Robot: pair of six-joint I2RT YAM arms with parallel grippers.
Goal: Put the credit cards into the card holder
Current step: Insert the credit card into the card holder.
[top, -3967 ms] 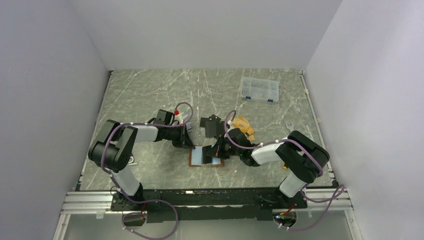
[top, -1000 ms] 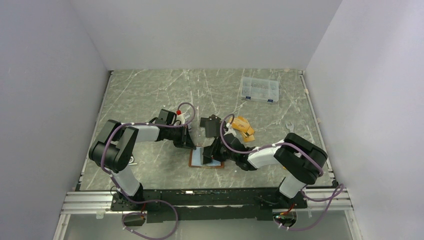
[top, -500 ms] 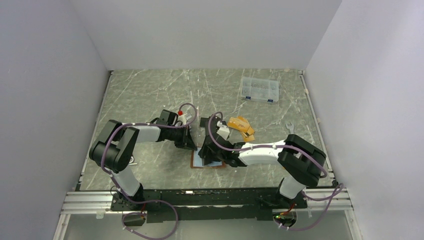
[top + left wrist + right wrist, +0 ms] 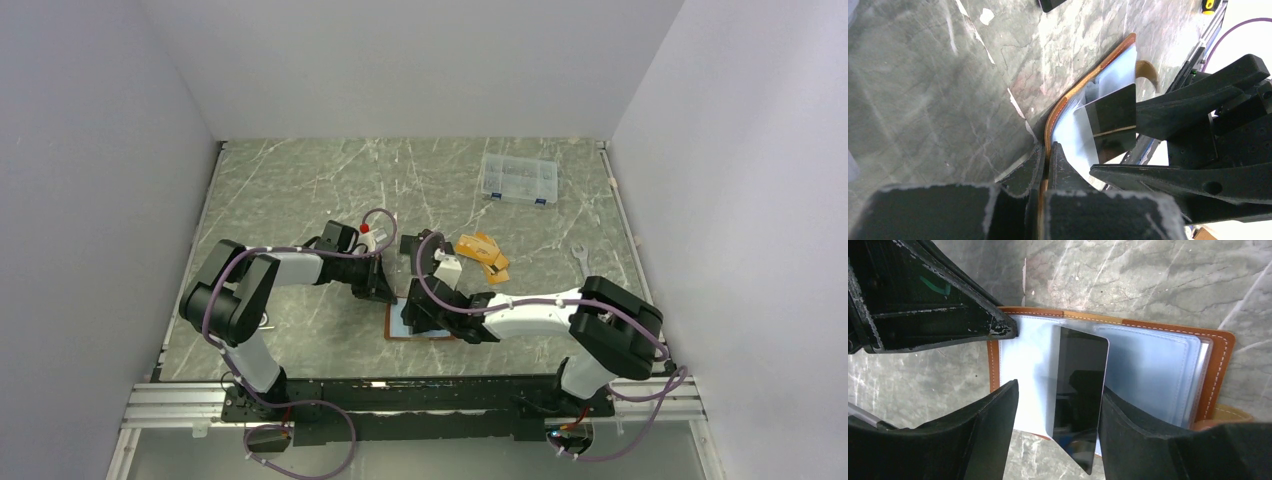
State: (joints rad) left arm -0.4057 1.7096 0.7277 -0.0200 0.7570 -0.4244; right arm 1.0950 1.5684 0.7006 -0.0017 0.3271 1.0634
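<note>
So the black card [image 4: 1080, 395] sits partly in the clear sleeve of the open holder [image 4: 1218, 365] on the table [image 4: 1148, 280]. The right gripper [image 4: 1058, 405] has its jaws spread on either side of it, not squeezing. The left gripper [image 4: 1048, 152] is pinching the holder's edge.

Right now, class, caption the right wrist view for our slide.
Open right gripper straddles a black card resting in the open card holder.

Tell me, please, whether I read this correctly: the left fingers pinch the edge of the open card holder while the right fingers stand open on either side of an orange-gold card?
Not quite: the card between the open right fingers is black, not orange-gold, as the right wrist view shows. The left fingers do pinch the edge of the open card holder.
</note>
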